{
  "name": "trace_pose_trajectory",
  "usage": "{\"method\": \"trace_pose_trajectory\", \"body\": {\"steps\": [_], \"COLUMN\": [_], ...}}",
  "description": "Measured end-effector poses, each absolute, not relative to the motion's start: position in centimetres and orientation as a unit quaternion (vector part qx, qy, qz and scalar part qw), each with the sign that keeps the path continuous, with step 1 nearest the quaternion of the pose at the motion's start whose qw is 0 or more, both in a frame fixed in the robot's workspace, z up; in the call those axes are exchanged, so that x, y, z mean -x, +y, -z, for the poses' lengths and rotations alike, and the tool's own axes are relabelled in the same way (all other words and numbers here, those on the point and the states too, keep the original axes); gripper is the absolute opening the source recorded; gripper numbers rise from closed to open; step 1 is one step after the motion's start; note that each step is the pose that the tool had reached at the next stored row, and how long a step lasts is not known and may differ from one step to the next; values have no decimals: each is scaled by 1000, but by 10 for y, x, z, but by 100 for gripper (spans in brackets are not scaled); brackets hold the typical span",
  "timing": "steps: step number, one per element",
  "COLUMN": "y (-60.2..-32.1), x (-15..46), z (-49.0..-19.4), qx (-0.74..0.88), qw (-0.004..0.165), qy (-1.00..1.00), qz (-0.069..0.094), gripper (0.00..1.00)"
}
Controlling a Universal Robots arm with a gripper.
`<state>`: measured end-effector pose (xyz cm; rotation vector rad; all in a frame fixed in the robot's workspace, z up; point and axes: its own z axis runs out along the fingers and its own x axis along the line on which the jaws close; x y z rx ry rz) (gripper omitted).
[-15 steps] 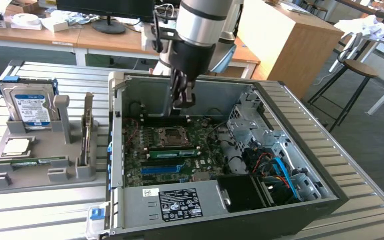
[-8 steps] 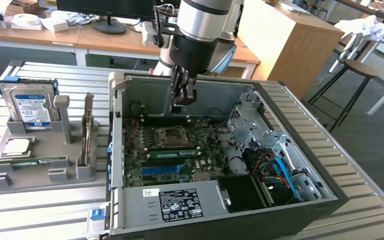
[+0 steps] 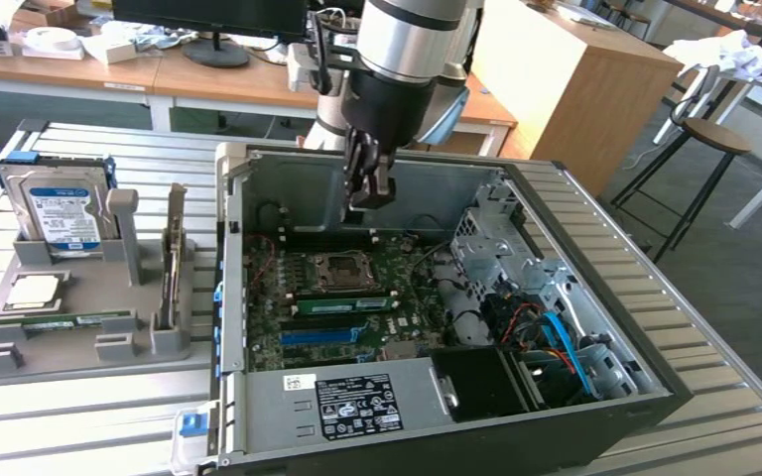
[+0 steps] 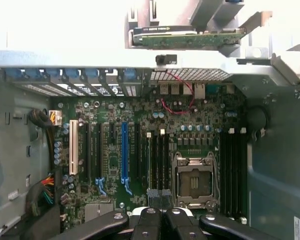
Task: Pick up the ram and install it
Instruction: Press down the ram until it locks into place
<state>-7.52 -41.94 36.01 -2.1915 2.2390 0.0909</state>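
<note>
The ram [image 3: 176, 253] is a long thin board standing on its edge in the grey holder [image 3: 156, 342], at the exterior view's left of the computer case. In the wrist view an expansion card shows as a green strip beyond the case wall. My gripper [image 3: 365, 196] hangs inside the open case [image 3: 231, 248], above the motherboard [image 3: 341, 297] near its processor socket [image 3: 341, 266], well apart from the ram. Its black fingers [image 4: 149, 222] are pressed together with nothing between them. Dark memory slots [image 4: 158, 160] run beside the socket [image 4: 193, 180].
The holder also carries an upright hard drive [image 3: 61, 213], a square silver chip [image 3: 33, 290] and an upright expansion card. Inside the case are a drive cage [image 3: 494, 253], cables [image 3: 554, 332] and the power supply [image 3: 354, 402]. A stool [image 3: 712, 139] stands to the exterior view's right.
</note>
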Motion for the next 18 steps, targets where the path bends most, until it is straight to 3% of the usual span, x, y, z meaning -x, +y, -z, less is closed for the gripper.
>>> {"method": "trace_pose_trajectory", "body": {"steps": [18], "y": [-419], "x": [46], "z": [-360], "qx": [699], "qw": [4], "qy": [714], "qz": [-29], "gripper": [10]}}
